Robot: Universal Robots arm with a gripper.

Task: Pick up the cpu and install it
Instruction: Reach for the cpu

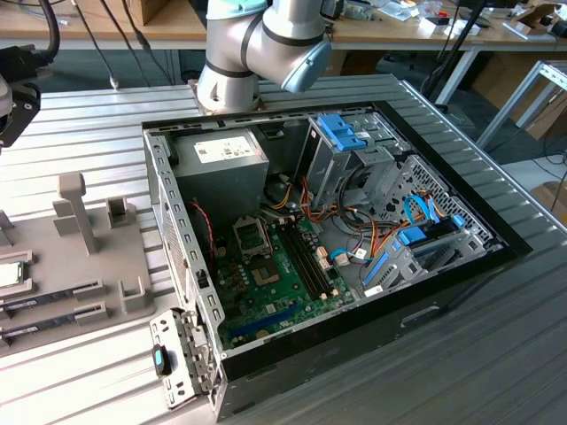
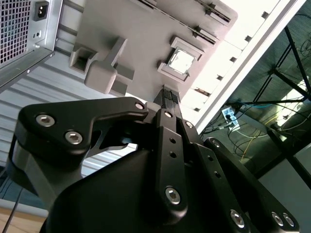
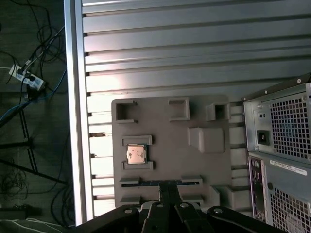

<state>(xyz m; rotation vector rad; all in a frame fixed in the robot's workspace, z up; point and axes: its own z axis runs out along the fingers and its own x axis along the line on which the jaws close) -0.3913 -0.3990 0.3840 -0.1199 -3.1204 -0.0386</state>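
Table (image 1: 106, 133): ribbed metal slats; it carries the computer case and the tray.
Computer case (image 1: 354, 341): black and lying open, on the exterior view's right of the tray.
Arm (image 1: 257, 44): silver-and-blue joints at the far side of the case.
Tray (image 1: 53, 257): grey moulded plate with upright posts and framed nests, at the exterior view's left. It is also seen from above in the first wrist view (image 3: 170, 160).
Power supply (image 1: 226, 159): grey box in the case's far corner.
Motherboard (image 1: 283, 283): green, flat on the case floor, with its square socket (image 1: 251, 237) near the power supply.
Memory sticks (image 1: 53, 294): two long dark strips in the tray's near slots.
Gripper (image 2: 168, 93): black fingers closed together with nothing between them. It hangs above the tray, near the cpu but apart from it, and is also seen in the first wrist view (image 3: 168, 186).
Cpu (image 3: 136, 154): silver-topped square, flat in its framed nest on the tray. In the exterior view (image 1: 9, 274) it lies just beyond the memory sticks.
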